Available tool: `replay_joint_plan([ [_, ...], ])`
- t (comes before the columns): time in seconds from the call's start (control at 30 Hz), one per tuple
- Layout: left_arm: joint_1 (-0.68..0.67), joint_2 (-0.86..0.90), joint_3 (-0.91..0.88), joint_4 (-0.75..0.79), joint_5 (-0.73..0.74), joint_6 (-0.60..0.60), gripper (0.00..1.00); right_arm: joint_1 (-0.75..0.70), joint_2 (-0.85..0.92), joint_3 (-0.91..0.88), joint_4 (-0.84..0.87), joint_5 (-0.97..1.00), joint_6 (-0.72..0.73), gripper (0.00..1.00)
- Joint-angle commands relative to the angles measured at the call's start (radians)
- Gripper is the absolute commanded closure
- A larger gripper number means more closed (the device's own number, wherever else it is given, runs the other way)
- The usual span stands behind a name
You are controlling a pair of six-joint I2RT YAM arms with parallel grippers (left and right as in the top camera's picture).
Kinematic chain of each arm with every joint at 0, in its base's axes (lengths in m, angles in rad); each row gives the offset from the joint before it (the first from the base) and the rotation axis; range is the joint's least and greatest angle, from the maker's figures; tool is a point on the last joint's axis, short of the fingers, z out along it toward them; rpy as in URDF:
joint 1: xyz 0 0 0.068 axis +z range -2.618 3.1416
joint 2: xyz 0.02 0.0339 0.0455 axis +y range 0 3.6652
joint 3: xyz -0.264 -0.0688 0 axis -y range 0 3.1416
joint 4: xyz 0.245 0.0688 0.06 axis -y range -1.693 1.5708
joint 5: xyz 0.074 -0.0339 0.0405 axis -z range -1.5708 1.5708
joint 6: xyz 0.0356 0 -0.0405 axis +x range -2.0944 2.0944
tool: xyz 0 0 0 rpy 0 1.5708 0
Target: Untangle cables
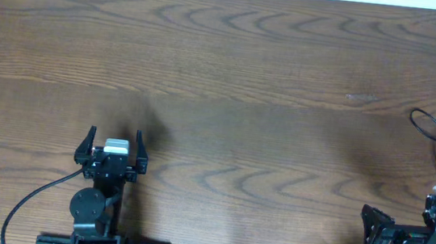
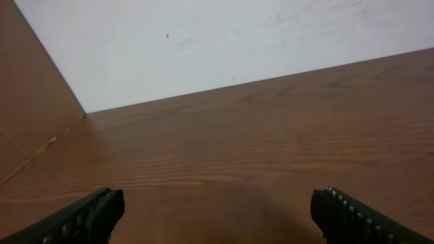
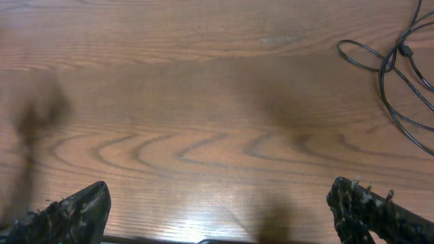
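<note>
My left tool and right tool both stand spread wide, grasping nothing. The black cables lie in loose loops at the right edge of the worktop. Their strands run mostly front-to-back, ahead of my right tool.

no readable text or labels anywhere

before me a dark wood-grain bench runs to a plain white wall; a brown wooden panel closes my left side.
</note>
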Motion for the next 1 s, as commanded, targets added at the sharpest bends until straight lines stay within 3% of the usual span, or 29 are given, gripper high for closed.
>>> replay_joint_plan([
  [0.0, 0.003, -0.009, -0.011, -0.047, -0.018, -0.01, 0.06, -0.006, 0.003, 0.002, 0.0, 0.001, 0.002, 0.01],
  [0.97, 0.003, -0.006, -0.011, -0.045, -0.018, -0.009, 0.06, -0.006, 0.003, 0.002, 0.039, -0.022, 0.021, 0.01],
])
